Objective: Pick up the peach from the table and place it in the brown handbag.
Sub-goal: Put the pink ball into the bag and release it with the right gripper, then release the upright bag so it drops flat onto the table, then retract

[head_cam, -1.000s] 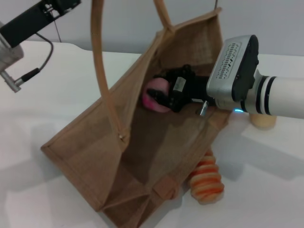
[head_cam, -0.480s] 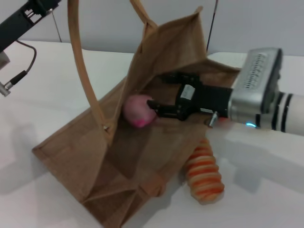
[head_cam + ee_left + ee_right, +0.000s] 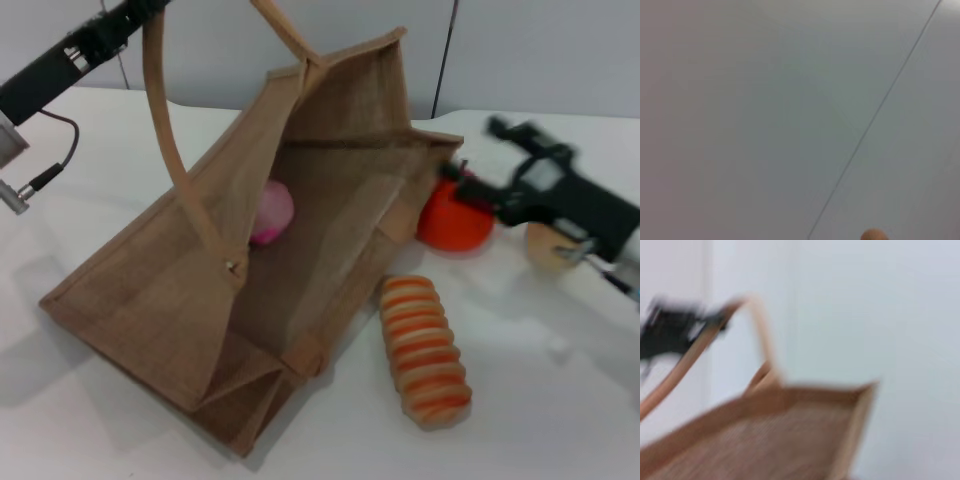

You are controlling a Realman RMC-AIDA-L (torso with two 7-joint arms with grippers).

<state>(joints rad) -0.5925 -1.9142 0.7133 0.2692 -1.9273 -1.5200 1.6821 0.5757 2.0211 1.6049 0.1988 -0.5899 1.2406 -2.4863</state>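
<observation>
The peach (image 3: 268, 212) lay inside the brown handbag (image 3: 170, 300), against its inner wall, left of centre in the head view. The bag sat tipped open on the white table (image 3: 560, 400), one looped handle (image 3: 165, 130) held up by the left gripper (image 3: 135, 12) at the upper left; its grip looked closed on the handle. The right gripper (image 3: 478, 160), at the right of the frame, was outside the bag with fingers spread and empty, just above an orange-red fruit (image 3: 452, 218). A striped orange-and-cream item (image 3: 425, 350) lay beside the bag.
</observation>
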